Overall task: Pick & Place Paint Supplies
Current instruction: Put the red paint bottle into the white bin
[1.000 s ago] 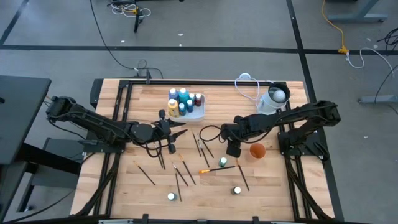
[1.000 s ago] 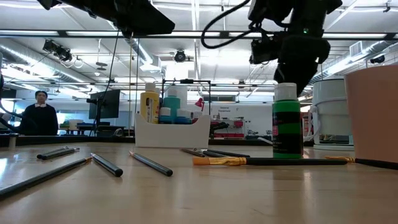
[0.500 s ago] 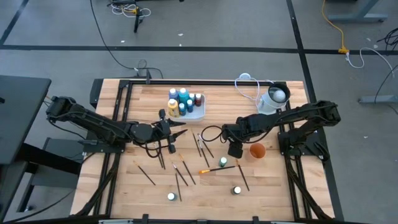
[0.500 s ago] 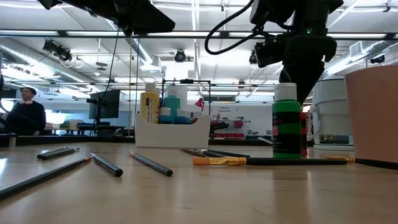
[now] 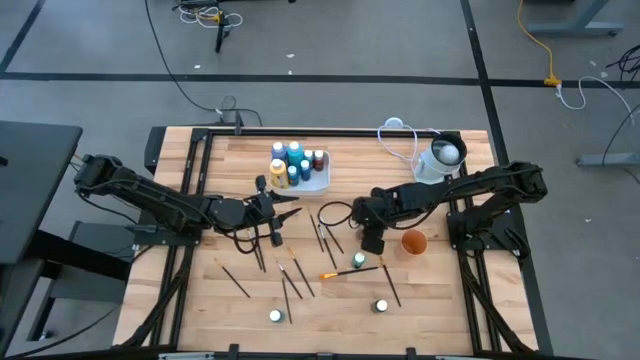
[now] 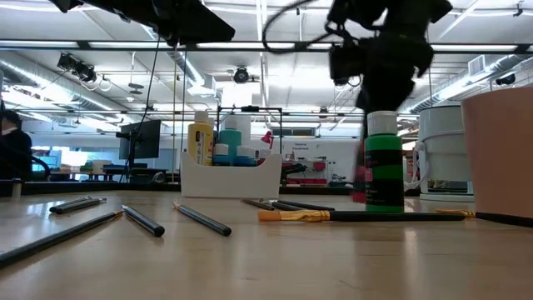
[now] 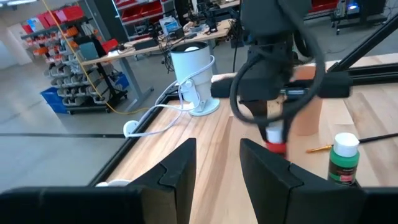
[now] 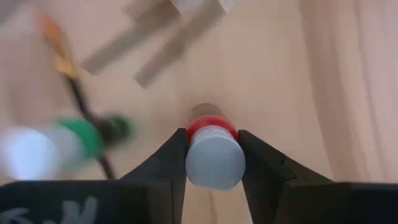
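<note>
Overhead, table-level and two wrist cameras share the table (image 5: 440,300).

Wooden table (image 5: 200,300) with a dark frame along its edges. At the back, a white tray (image 5: 318,182) of paint bottles (image 5: 293,152) and a white round container (image 5: 438,160) with its cable. Toward the right, an orange cup (image 5: 414,243). Scattered over the middle and front: thin dark brushes (image 5: 290,288), one orange-tipped brush (image 5: 336,273), a green bottle (image 5: 358,261), and two further white-capped bottles (image 5: 276,316) (image 5: 381,306).
</note>
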